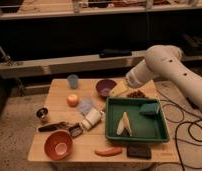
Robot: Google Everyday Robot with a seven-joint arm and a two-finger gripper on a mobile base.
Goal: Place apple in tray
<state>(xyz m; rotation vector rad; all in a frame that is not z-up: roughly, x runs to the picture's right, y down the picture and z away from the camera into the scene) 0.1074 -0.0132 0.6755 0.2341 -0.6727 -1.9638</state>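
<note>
The apple (72, 100), small and orange-yellow, sits on the wooden table left of centre, in front of a blue cup (73, 81). The dark green tray (144, 131) lies on the right half of the table; it holds a pale yellow wedge-shaped item (124, 124) and a green block (150, 108). My gripper (120, 90) hangs at the end of the white arm, above the tray's back left corner and just right of the purple bowl (105, 87). It is well to the right of the apple and holds nothing that I can see.
An orange-red bowl (59, 145), a carrot-like item (108, 151) and a black block (139, 151) lie along the front edge. A white bottle (91, 119), a clear item (85, 106), a small metal cup (42, 114) and a dark tool (54, 126) lie near the apple. Cables run on the floor at right.
</note>
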